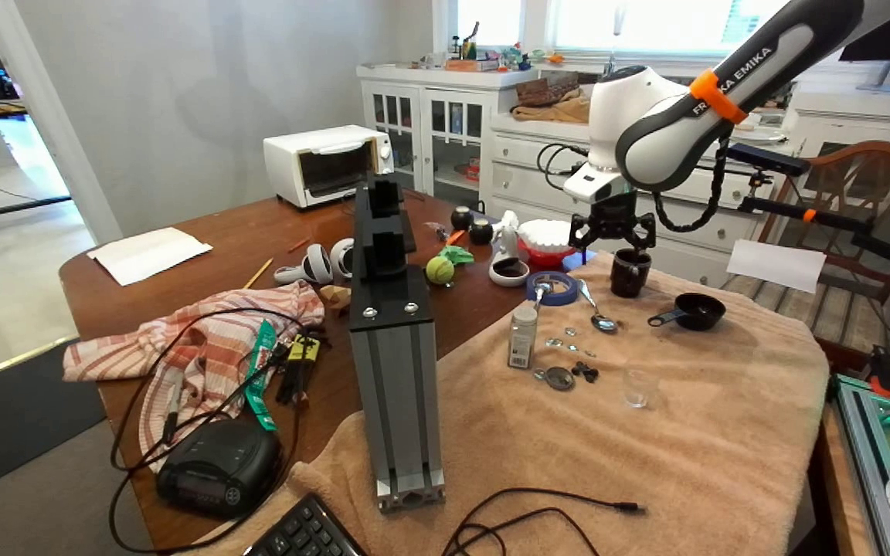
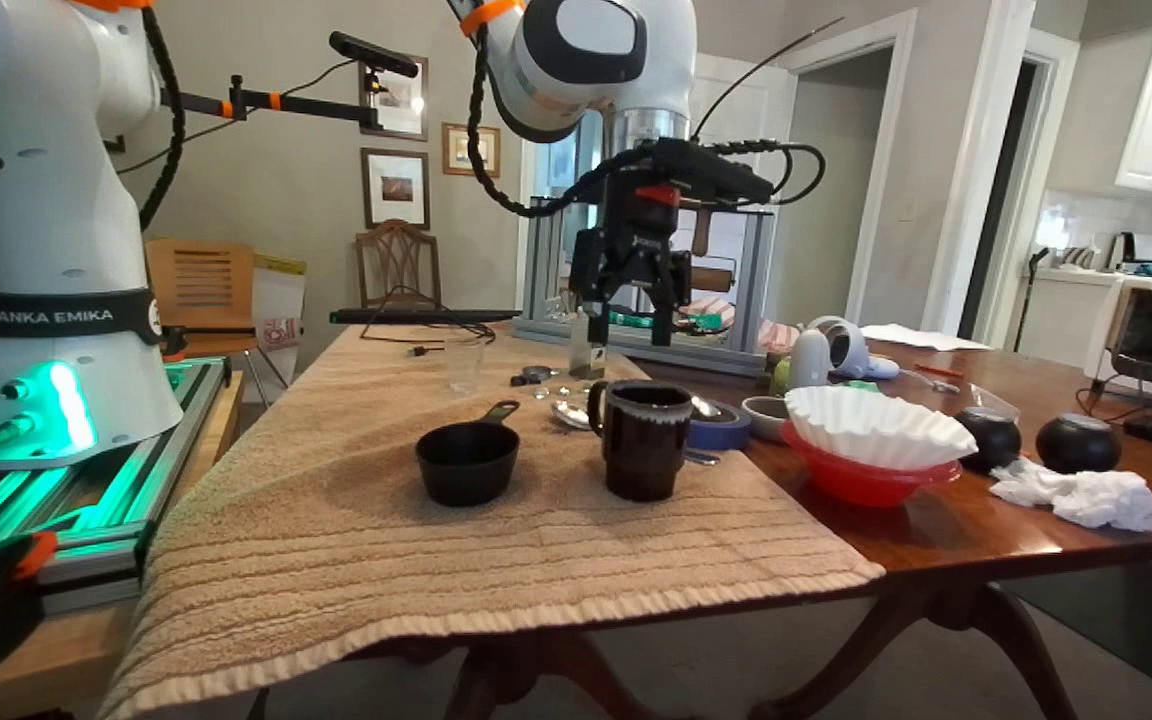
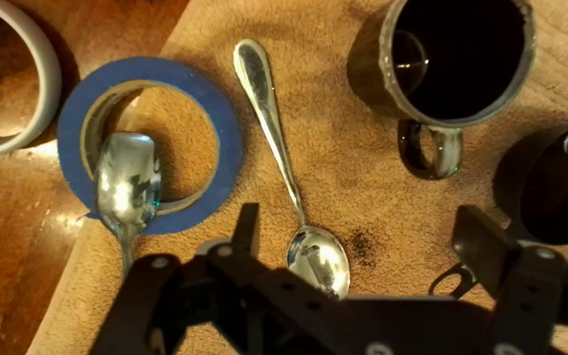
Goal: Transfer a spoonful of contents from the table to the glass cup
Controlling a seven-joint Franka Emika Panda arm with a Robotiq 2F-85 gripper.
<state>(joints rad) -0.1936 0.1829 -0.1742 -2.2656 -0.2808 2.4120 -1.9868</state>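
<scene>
The table [image 2: 936,528] is glossy wood, the towel [image 2: 316,520] rough and matt, the spoons [image 3: 318,256] shiny metal, the cup [image 1: 636,392] transparent.

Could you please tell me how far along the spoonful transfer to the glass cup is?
Done: nothing evident; the glass cup looks clear, with no contents discernible. In hand: nothing; the gripper hovers open above the tan cloth. Left: probably the whole transfer. A spoon lies ungripped on the cloth beside dark specks, so gripping, scooping and tipping seem ahead. What would be scooped is unclear.
</scene>
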